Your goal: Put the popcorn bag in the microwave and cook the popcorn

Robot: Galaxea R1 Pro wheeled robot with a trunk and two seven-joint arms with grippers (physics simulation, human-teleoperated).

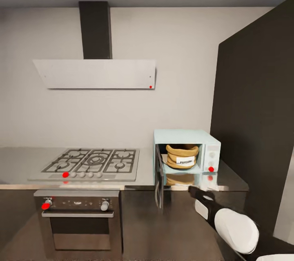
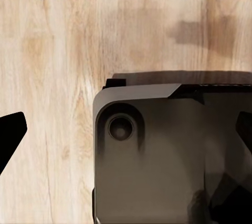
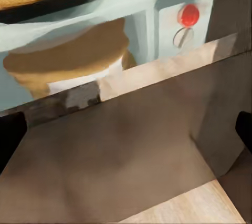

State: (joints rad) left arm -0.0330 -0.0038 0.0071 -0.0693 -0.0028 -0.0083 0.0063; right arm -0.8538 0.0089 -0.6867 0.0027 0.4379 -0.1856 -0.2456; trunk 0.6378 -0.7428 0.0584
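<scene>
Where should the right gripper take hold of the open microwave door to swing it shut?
On the free vertical edge of the door, coming from the right, out of the gap before the cavity. The door stands swung out toward the robot, hinged at the left side of the microwave, and is seen nearly edge-on. The popcorn bag sits fully inside, clear of the door's sweep. A push on the inner face may serve as well.
</scene>
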